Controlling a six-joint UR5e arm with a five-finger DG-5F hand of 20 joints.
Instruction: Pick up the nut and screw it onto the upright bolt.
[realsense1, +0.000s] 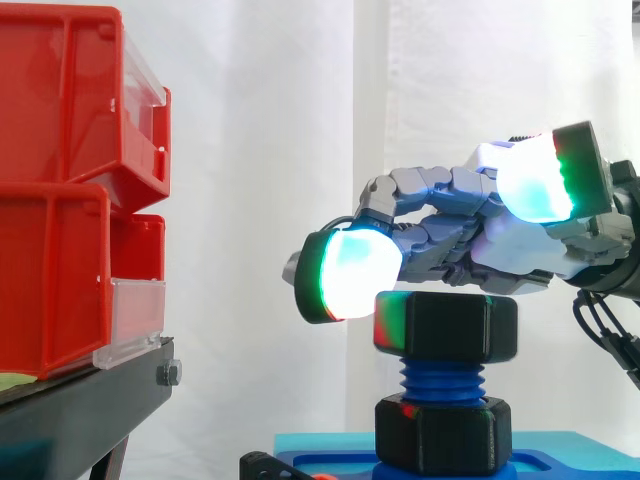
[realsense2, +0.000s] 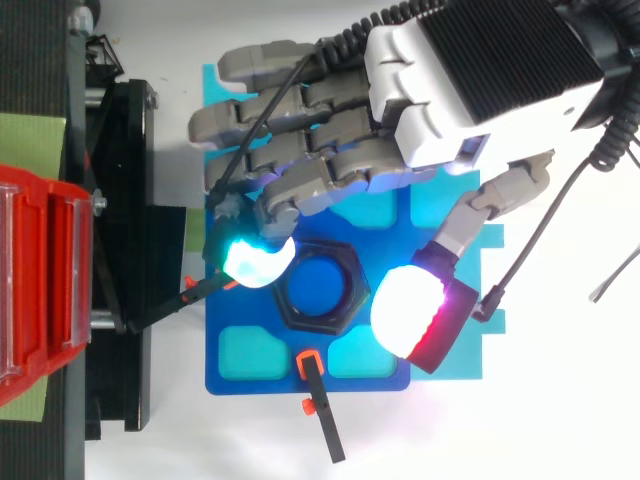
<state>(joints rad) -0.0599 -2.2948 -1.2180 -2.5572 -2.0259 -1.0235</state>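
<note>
One black hexagonal nut (realsense1: 445, 326) sits on the top of the upright blue bolt (realsense1: 441, 378), low and right of centre in the side view. Bolt long axis: vertical. The nut's bore runs along that same axis and its flat faces are level, with no tilt visible.

Top view: nut (realsense2: 318, 318) lies just below frame centre, and the blue end of the bolt (realsense2: 320, 280) fills its bore. Several turns of coarse blue thread are bare beneath the nut. Below the thread, a second black hexagonal collar (realsense1: 445, 435) meets the blue plate (realsense2: 280, 382), which lies on a light-teal board (realsense2: 560, 400).

Nut appearance: matte black, six-sided, with rounded edges. Its left side picks up red and green reflections.

Hand (realsense2: 480, 90) enters from the upper right of the top view, fingers loosely bent and spread. Nothing is gripped.
- A fingertip (realsense2: 255, 262) glowing cyan-white is at the nut's upper-left edge. In the side view this fingertip (realsense1: 350, 272) overlaps the nut's top left corner; contact cannot be confirmed.
- The thumb pad (realsense2: 408, 310), white with a red rim, is just right of the nut from above. In the side view the thumb pad (realsense1: 535, 180) is clearly higher than the nut.

Red bins (realsense1: 60, 200) on the black stand (realsense1: 90, 400) occupy the left of the frame.
</note>
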